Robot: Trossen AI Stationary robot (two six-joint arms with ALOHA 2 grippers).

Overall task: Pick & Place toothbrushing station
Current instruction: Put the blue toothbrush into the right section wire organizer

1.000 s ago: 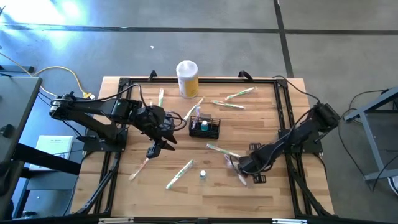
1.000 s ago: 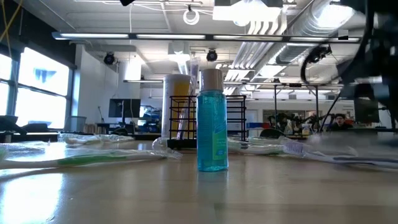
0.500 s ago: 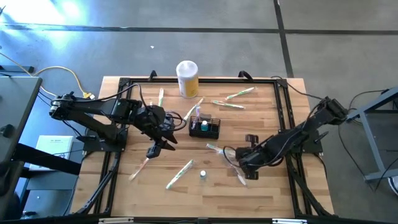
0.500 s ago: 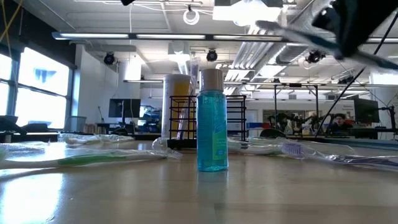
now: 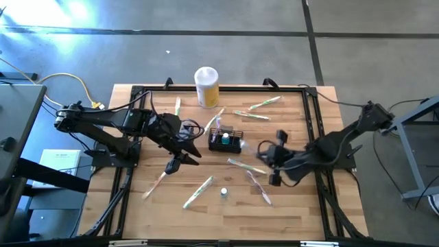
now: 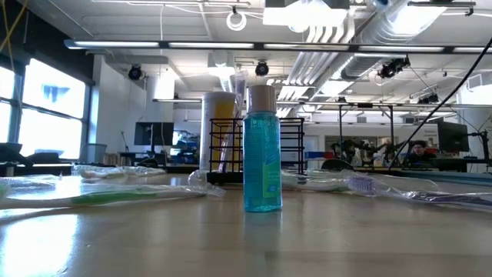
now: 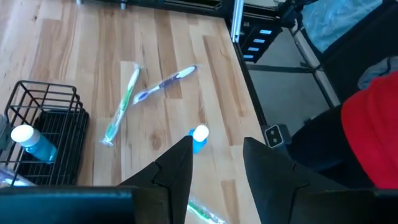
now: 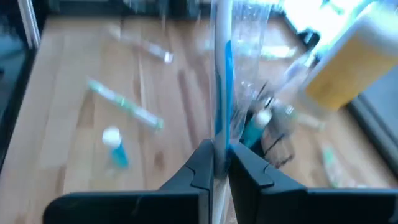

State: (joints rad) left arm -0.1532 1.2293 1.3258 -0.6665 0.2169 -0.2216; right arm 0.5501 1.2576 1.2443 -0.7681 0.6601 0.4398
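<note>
High view, station: You had the toothbrushing station, one black wire basket, standing near the middle of the table, with one small blue bottle inside it.
High view, canister: You had one yellow-and-white canister at the far edge, apart from the basket.
High view, loose bottle: One small blue bottle stood alone toward the near edge.
High view, toothbrushes: You could count about seven wrapped toothbrushes lying scattered on the wood; the count was not certain.
High view, left gripper: Your left gripper hovered just left of the basket, not touching it.
High view, right gripper: Your right gripper was just to the right of the basket, above the table.
Low view: You saw one blue bottle in front, the basket and the canister behind it, and at least four wrapped toothbrushes lying flat, about two at each side. No gripper showed here.
Left wrist view: The two fingers stood apart with nothing between them. Beyond them were one loose bottle, three toothbrushes and the basket with its one bottle.
Right wrist view: The fingers were closed on one wrapped toothbrush, which stood upright between them. The basket, the canister and one loose bottle lay beyond.
</note>
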